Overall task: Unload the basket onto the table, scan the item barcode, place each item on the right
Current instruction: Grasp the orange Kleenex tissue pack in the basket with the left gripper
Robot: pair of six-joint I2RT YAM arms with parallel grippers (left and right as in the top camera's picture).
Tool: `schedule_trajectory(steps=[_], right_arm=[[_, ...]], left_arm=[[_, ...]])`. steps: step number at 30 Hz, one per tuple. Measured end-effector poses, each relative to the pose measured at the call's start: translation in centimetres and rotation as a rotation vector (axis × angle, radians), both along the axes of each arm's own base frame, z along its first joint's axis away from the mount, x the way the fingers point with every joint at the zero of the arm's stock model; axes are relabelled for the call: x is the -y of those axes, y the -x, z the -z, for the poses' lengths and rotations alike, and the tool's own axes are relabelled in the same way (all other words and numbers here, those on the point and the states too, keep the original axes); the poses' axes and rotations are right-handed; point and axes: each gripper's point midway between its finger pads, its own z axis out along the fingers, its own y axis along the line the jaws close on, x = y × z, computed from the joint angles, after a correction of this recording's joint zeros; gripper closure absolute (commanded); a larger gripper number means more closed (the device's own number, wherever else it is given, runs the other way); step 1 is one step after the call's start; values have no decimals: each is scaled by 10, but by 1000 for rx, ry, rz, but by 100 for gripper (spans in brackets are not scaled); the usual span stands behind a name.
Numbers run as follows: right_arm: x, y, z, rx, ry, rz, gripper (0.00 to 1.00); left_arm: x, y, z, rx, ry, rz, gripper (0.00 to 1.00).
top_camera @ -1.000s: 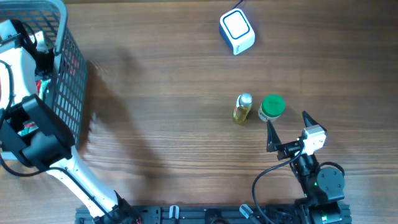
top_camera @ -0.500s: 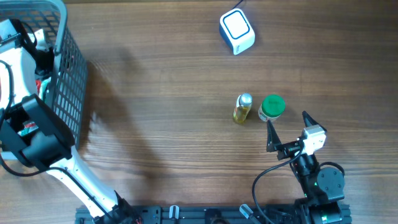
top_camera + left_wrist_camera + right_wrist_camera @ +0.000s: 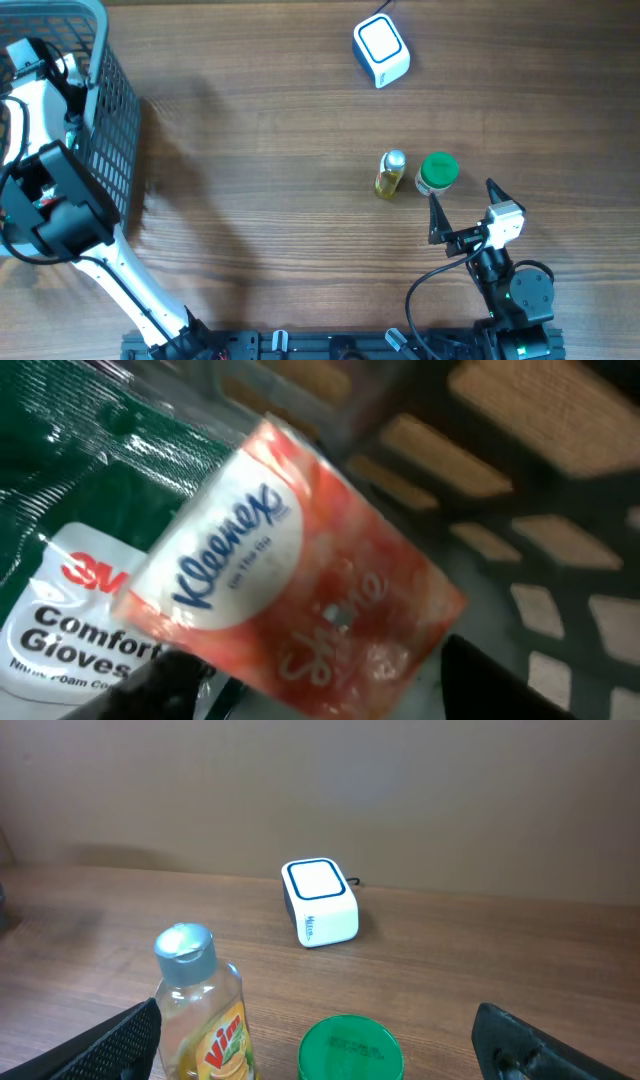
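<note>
1. The left gripper (image 3: 320, 665) is inside the wire basket (image 3: 115, 110) at 10 o'clock on the table (image 3: 270, 200). Its 2 fingers stand apart on either side of a red Kleenex pack (image 3: 300, 560) — whether they press on it, I cannot tell.
2. The pack lies tilted in the basket, partly over a green 3M gloves packet (image 3: 60, 510) that shows at its 8 o'clock.
3. The right gripper (image 3: 460, 190) sits at 5 o'clock on the table, jaws spread wide and holding nothing.
4. Near its fingertips, at 11 o'clock from them, a Vim bottle (image 3: 390, 174) and a green-lidded jar (image 3: 437, 172) stand upright, just beside each other.
5. The white scanner (image 3: 381, 50) sits at 1 o'clock — well apart from the basket.
</note>
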Motion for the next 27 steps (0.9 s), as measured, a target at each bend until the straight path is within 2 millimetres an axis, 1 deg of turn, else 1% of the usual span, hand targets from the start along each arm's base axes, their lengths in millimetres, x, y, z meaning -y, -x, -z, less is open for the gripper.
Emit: schedule_trajectory(steps=[4,5,6,8,14,18,20,22,25,27], right_arm=[[0,0,0,0,0,0,0],[0,0,0,0,0,0,0],[0,0,0,0,0,0,0],[0,0,0,0,0,0,0],[0,0,0,-1,0,0,0],[0,0,0,-1,0,0,0],[0,0,0,-1,0,0,0],[0,0,0,-1,0,0,0],[0,0,0,-1,0,0,0],[0,0,0,-1,0,0,0]], left_arm=[[-1,0,7,-11,2,-2,60],[0,0,8,-11,3,-2,68],[0,0,8,-11,3,-2,81],[0,0,8,-11,6,-8,96],[0,0,8,-11,8,-5,96],[0,2,0,-6,5,-22,96],[-3,3,-14,10,-10,-48,96],[-7,4,-40,45,-40,-79,96],[-12,7,-111,162,-108,-139,96],[-11,16,-172,271,-151,-182,96]])
